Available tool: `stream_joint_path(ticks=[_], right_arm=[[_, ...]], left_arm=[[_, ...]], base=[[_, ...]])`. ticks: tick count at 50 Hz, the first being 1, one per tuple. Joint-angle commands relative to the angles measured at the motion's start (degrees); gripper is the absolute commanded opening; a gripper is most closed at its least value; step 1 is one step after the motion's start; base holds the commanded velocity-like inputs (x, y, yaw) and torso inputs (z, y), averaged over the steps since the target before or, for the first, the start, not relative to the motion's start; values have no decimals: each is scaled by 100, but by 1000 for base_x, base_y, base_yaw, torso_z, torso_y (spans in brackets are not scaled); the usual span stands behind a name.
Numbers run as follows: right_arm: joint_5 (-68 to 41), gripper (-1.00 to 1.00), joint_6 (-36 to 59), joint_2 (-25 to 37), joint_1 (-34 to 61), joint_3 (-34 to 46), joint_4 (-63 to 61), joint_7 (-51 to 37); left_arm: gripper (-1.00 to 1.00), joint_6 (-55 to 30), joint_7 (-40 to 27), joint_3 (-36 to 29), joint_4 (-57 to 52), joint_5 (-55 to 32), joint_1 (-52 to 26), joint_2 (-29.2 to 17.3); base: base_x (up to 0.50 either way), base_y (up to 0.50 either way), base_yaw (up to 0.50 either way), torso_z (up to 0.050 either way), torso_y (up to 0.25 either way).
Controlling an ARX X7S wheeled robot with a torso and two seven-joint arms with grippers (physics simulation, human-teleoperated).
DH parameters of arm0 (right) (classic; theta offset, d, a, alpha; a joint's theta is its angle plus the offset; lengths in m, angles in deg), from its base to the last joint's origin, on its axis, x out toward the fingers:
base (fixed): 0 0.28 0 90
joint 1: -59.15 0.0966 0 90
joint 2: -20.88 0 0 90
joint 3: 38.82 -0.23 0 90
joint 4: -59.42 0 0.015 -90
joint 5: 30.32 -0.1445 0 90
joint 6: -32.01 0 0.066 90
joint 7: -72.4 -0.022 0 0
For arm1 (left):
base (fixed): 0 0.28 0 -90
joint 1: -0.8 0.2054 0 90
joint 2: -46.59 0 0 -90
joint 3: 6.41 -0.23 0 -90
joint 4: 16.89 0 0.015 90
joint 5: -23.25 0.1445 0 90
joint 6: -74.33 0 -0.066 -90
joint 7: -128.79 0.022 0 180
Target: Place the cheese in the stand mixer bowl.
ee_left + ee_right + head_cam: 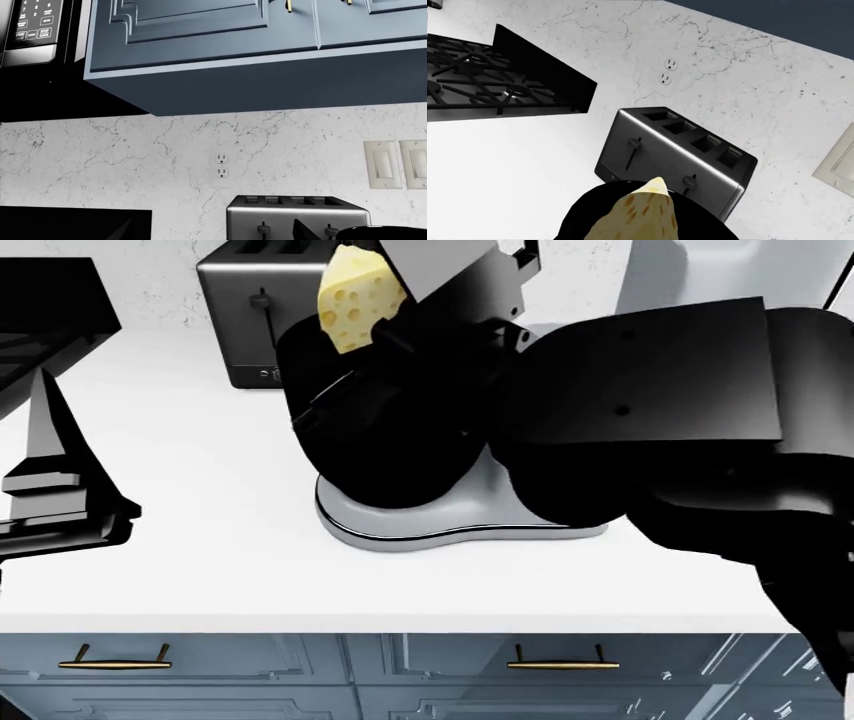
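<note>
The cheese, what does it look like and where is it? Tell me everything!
The cheese is a small pale yellow wedge dotted with round holes, like Swiss cheese. It is up in the air, not on the counter, held at the tip of the right end effector, which is shut on it. It hangs just above the black mixer bowl, in front of the steel toaster. The right wrist view shows its pointed tip over the bowl.

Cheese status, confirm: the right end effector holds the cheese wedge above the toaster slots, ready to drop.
Wrong spot. In the head view the right end effector holds the cheese wedge above the black stand mixer bowl, not the toaster slots; the toaster stands behind the bowl.
</note>
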Motion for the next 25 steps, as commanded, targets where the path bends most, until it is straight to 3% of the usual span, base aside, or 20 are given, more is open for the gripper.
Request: stream_joint_path(ticks=[1,25], right_arm=[[786,-100,-19,-497,42,213,544,393],[1099,-100,-63,-641,2,383,1219,234]], left_arm=[[100,53,106,211,-4,97,94,74],[100,108,42,205,-19,77,125,4]], base=[[0,0,0,0,0],[0,0,0,0,0]])
